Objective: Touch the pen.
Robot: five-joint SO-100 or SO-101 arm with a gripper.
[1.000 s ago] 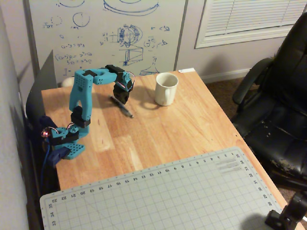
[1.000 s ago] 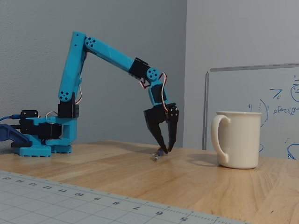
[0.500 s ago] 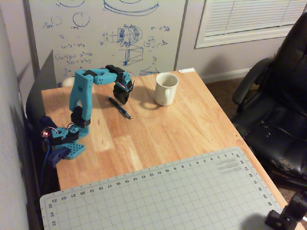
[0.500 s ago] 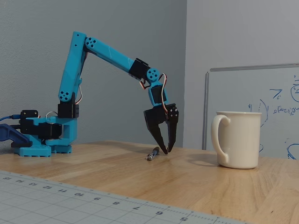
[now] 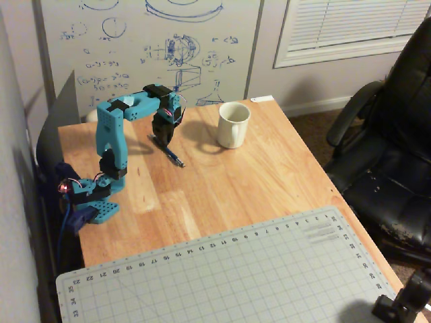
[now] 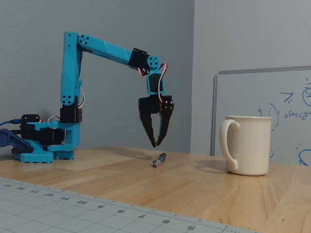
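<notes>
Fixed view: gripper (image 6: 156, 144) hangs clear of the table (image 6: 194, 184), tips pointing down, not touching anything. Fingers converge to a near-closed V: wide gap up top, tips almost together (a sliver of wall shows between them), nothing pinched. Pen (image 6: 158, 159) lies flat on the wood just below the tips and a touch to their right in this view, visible air between tips and pen. Mug (image 6: 248, 144) stands upright well to the right of the gripper, handle facing the gripper side.

Overhead view: gripper (image 5: 161, 138) sits over the far-left end of the pen (image 5: 168, 151), which runs diagonally from under the tips toward the lower right. Contact can't be judged from above; the side camera settles it: apart. Mug (image 5: 233, 124) is to the gripper's right here, near but separate from the pen, on the same table (image 5: 222, 188). Cutting mat (image 5: 236, 276) covers the near end of the table, well away from the gripper. Arm base (image 5: 91, 198) is clamped at the left edge, below-left of the gripper. Whiteboard (image 5: 148, 50) stands behind the gripper, office chair (image 5: 394, 148) far off to its right.
</notes>
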